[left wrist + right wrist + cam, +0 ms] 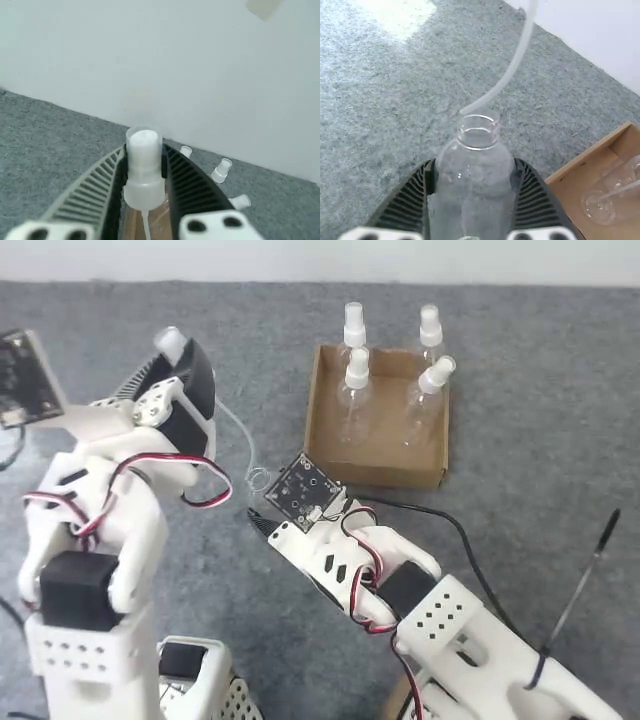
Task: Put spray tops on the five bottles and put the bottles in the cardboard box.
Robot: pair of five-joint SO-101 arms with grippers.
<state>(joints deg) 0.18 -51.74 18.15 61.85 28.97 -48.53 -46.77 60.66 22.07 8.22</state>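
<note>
Left tool (144, 156) clamps spray top (143, 142); right tool (475, 172) grips open bottle (476, 165). I should centre the dip tube (506, 82) over the neck (479, 131), then lower.

five bottles (355, 405) (four capped, one open), five spray tops (144, 165), one cardboard box (372, 476).

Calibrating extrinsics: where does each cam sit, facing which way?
High: fixed overhead, looking down on left arm, right arm and box holding four capped bottles.
Left wrist: on the left arm, facing the wall along left gripper, shut on spray top.
Right wrist: on the right arm, angled down over carpet along right gripper, shut on bottle.
Shared: high and right wrist both show box and tube.
</note>
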